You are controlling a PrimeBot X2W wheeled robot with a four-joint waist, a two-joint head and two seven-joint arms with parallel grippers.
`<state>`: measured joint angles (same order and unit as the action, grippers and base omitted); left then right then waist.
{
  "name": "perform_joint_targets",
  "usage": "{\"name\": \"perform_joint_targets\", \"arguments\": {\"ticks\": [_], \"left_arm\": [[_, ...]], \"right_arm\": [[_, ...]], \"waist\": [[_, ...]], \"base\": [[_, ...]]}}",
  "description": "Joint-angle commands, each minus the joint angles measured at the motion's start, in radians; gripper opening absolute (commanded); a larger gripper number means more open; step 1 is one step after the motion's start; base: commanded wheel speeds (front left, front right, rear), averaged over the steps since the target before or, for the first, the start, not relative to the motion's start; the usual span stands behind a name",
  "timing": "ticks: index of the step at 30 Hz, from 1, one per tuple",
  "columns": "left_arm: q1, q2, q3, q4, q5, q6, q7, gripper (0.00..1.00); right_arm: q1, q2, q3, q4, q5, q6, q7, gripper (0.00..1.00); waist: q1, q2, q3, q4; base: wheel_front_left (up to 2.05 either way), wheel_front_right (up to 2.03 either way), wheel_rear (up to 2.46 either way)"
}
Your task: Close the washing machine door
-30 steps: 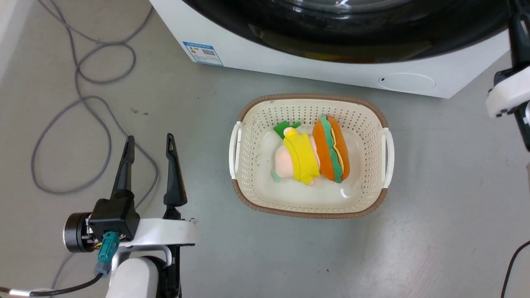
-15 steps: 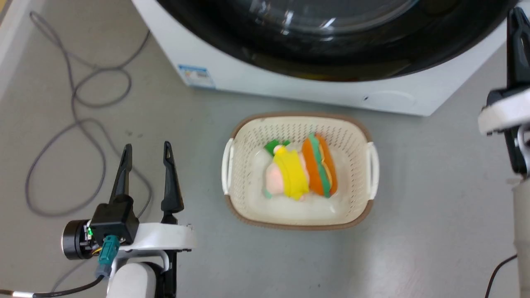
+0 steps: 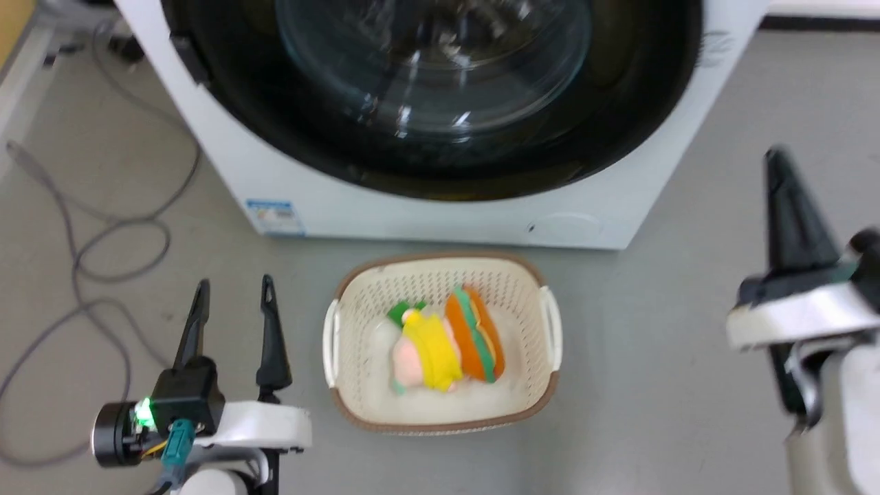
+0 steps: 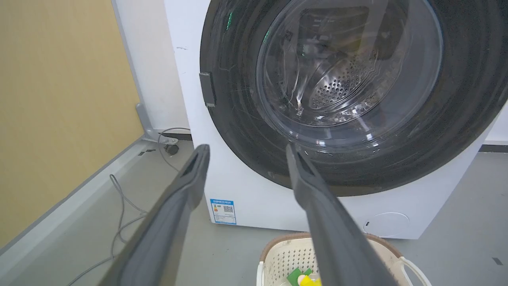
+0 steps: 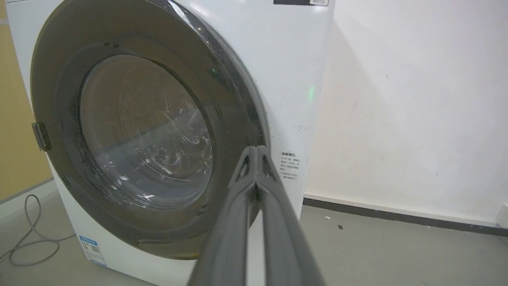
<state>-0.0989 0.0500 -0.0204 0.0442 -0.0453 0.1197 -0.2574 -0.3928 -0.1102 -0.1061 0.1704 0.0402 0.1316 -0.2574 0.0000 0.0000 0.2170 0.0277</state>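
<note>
lying flat against the front of the white washing machine, the washing machine door looks shut, its black rim spanning nearly the whole front. the left wrist view adds the perforated steel drum behind the domed glass and a small metal fitting on the rim's left edge. the right wrist view adds the printed text on the machine's front and a white wall. the left gripper hovers over the floor beside the cream basket of plush toys, jaws spread and empty. the right gripper has its jaws pressed together, clear of the machine. compared with one second ago the head camera has lifted: far more of the door shows, and the basket sits lower in frame.
</note>
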Motion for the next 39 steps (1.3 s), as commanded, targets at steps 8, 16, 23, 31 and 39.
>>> {"name": "perform_joint_targets", "arguments": {"ticks": [8,16,23,31,39], "left_arm": [[0.068,0.008,0.014,0.009,0.020,-0.010,-0.004,1.00],[0.128,0.009,0.017,0.016,0.023,-0.016,-0.004,1.00],[0.160,0.010,0.015,0.037,0.027,-0.018,-0.004,1.00],[0.164,0.004,0.013,0.059,0.017,-0.019,0.002,0.00],[0.161,0.003,0.013,0.053,0.019,-0.024,0.016,0.00]], "right_arm": [[0.153,0.045,0.040,-0.010,0.081,-0.001,-0.004,1.00],[0.314,0.059,0.049,-0.013,0.124,-0.001,-0.004,1.00],[0.399,0.060,0.074,-0.039,0.110,-0.001,-0.004,1.00],[0.419,0.055,0.068,-0.059,0.109,0.000,0.001,0.00],[0.418,0.055,0.070,-0.065,0.101,0.000,0.015,0.00]], "waist": [[0.0000,0.0000,-0.109,-0.070],[0.0000,0.0000,-0.185,-0.095],[0.0000,0.0000,-0.208,-0.106],[0.0000,0.0000,-0.216,-0.105],[0.0000,0.0000,-0.216,-0.101]], "base": [[0.00,0.00,0.00],[0.00,0.00,0.00],[0.00,0.00,0.00],[0.00,0.00,0.00],[0.00,0.00,0.00]]}}
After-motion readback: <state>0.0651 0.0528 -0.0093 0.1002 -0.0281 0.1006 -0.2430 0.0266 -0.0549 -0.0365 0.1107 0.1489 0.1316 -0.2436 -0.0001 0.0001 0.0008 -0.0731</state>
